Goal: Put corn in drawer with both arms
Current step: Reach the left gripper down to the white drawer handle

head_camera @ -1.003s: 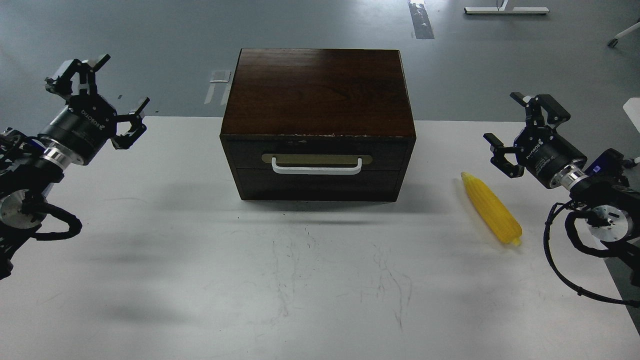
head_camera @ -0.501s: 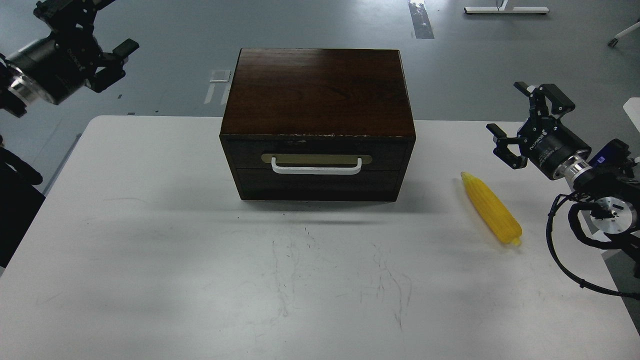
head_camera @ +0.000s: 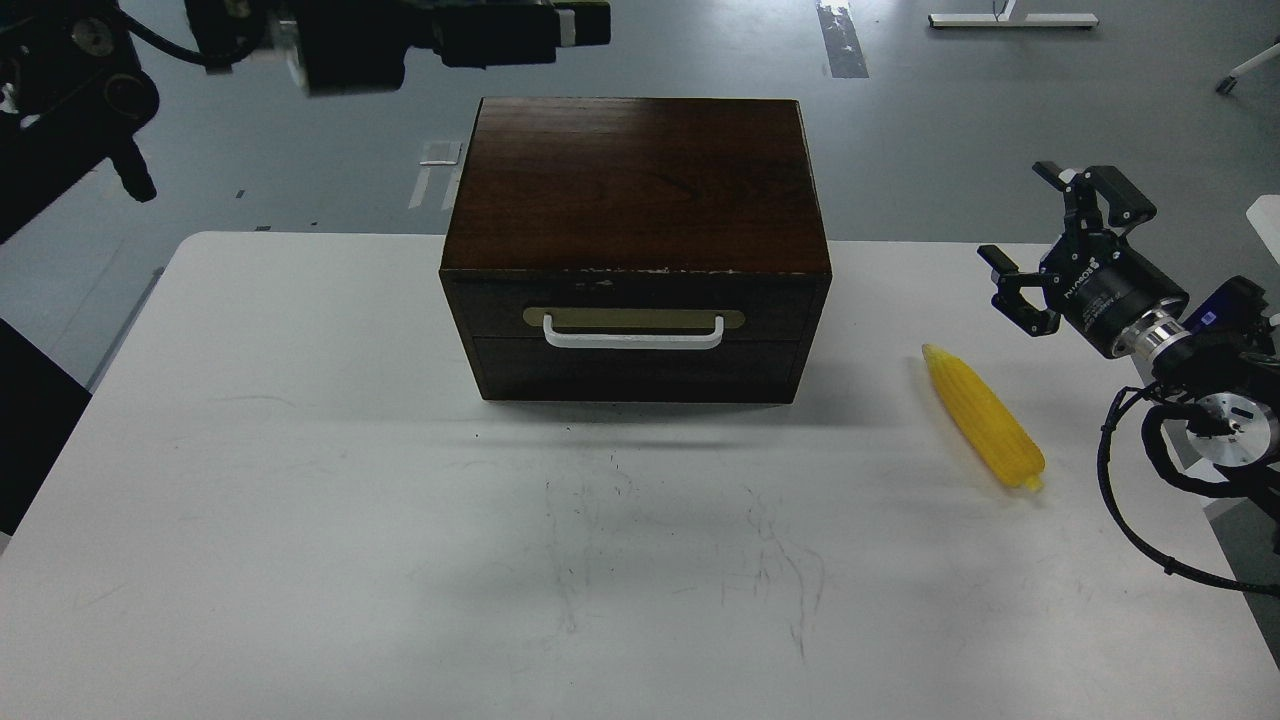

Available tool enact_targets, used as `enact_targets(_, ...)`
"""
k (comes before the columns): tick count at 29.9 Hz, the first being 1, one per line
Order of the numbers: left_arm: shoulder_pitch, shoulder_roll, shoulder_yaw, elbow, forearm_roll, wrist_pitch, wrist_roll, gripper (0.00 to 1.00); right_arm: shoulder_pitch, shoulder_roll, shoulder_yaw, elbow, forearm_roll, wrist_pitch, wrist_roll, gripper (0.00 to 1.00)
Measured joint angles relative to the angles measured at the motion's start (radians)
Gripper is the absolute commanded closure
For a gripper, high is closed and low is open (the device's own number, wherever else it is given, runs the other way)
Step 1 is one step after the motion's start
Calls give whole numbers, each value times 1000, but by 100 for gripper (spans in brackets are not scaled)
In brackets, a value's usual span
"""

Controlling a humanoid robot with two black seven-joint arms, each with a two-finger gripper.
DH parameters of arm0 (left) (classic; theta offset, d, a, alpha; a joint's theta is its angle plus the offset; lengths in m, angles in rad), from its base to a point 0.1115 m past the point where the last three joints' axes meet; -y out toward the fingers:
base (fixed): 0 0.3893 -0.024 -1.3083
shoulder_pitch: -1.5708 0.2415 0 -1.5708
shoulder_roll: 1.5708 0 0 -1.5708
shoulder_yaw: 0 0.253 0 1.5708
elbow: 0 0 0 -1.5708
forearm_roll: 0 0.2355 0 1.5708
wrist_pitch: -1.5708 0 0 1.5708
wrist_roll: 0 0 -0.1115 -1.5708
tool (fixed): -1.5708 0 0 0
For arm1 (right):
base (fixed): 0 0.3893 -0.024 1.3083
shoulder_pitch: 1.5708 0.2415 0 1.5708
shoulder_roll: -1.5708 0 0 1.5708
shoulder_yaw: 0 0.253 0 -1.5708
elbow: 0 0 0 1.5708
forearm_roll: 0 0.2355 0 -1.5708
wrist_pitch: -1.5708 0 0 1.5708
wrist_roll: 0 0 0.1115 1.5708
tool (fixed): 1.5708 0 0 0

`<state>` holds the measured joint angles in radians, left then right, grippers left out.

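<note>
Right tool (head_camera: 1062, 237) spread open near the tabletop's (head_camera: 300, 480) right edge beside one corn (head_camera: 982, 415); one drawer (head_camera: 634, 325) closed; left tool's (head_camera: 575, 22) state unclear.

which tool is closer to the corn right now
Right. The right tool hangs open just above and to the right of the corn. The left tool is far off, up past the brown box's back edge.

Glossy dark wooden box (head_camera: 636, 180), matt white scuffed table (head_camera: 400, 560), waxy yellow plastic-looking corn (head_camera: 983, 416)
</note>
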<state>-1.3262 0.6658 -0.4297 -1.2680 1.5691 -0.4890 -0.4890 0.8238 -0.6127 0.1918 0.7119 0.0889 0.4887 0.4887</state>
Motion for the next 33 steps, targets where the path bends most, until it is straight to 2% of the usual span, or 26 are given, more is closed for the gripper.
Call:
enact_targets(3, -46, -49, 74, -56, 115, 0, 0, 2, 0, 0, 0, 0, 0, 0, 0, 0)
enact_targets(6, -147, -123, 233, -89, 186, 0, 0, 2, -1, 1, 0, 0, 0, 0, 0, 0)
enact_targets(13, -259, -264, 450, -73, 338, 0, 0, 2, -3, 0, 2, 0, 0, 0, 0, 0)
enact_targets(23, -301, -388, 630, 78, 436, 0, 0, 2, -5, -3, 7, 0, 0, 0, 0, 0)
enact_targets(33, -288, -395, 690, 99, 437, 0, 0, 2, -6, -7, 12, 0, 0, 0, 0, 0)
